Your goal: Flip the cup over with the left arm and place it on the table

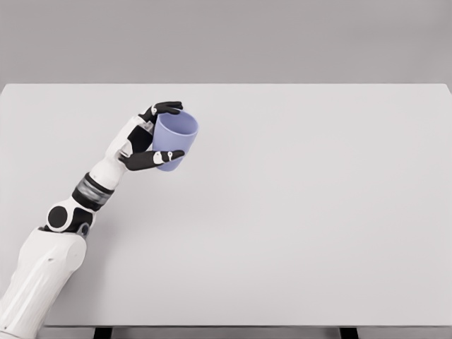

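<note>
Lavender cup (174,138) is gripped in the left hand (152,138), tilted, mouth up, above the surface's (296,226) far-left part; setting it down remains.

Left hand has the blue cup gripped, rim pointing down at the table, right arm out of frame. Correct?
Not quite. The head view shows the left hand gripping the blue cup with its open rim tilted upward, toward the upper right, not down at the white table. The rest stands: the right arm is out of view.
</note>
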### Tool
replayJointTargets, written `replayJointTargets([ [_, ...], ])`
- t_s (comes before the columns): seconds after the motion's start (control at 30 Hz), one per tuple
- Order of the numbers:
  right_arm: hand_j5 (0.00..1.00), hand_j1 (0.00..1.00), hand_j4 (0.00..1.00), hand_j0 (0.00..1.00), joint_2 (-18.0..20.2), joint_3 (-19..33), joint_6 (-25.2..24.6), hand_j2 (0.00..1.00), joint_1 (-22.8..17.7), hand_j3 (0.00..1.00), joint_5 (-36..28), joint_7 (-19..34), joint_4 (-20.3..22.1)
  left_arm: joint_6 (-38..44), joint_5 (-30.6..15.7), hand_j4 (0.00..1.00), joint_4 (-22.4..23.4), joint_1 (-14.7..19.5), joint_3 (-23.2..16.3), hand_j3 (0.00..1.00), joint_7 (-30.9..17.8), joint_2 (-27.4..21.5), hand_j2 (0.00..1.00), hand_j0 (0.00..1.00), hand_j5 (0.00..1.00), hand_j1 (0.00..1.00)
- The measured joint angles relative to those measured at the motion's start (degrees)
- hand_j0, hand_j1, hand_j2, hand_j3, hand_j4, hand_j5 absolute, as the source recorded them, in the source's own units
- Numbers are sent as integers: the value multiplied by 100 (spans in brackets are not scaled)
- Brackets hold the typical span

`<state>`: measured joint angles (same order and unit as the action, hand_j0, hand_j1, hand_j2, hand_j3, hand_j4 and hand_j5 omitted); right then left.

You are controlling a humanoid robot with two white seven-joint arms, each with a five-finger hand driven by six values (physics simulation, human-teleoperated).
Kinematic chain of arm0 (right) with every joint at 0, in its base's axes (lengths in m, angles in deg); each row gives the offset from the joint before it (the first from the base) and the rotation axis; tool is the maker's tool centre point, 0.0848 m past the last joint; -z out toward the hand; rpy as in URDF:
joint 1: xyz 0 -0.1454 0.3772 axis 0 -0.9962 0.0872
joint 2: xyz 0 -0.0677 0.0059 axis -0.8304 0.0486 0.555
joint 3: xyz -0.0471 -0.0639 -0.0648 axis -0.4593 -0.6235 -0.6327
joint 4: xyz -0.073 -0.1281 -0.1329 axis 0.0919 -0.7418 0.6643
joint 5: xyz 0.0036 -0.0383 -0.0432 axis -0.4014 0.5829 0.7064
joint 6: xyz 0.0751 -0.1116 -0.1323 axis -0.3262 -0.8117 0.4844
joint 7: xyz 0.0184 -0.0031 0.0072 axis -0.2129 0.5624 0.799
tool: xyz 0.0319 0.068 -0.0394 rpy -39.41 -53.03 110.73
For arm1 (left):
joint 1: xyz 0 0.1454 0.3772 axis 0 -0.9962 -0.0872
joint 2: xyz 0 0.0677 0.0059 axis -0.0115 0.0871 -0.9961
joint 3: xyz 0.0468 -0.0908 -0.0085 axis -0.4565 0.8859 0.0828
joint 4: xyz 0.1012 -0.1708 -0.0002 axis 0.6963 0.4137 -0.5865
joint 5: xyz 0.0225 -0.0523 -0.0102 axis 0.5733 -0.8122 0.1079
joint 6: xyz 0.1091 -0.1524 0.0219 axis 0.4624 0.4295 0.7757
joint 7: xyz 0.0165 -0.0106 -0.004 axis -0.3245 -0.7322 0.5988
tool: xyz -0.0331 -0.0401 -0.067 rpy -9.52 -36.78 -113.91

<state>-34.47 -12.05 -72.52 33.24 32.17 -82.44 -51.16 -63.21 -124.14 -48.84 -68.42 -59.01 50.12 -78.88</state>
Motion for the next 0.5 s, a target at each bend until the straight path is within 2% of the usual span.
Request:
replayJointTargets([
  [0.4,100,100,100,100,0,0,0,100,0,100,0,0,0,-1,34,61,91,-167,14,61,1,-14,61,61,61,61],
  [0.47,100,100,100,100,0,0,0,100,0,100,0,0,0,-2,50,64,128,-158,14,64,1,-11,64,64,64,64],
  [0.5,100,100,100,100,0,0,0,100,0,100,0,0,0,-3,55,77,140,-158,14,77,1,-11,77,77,77,77],
])
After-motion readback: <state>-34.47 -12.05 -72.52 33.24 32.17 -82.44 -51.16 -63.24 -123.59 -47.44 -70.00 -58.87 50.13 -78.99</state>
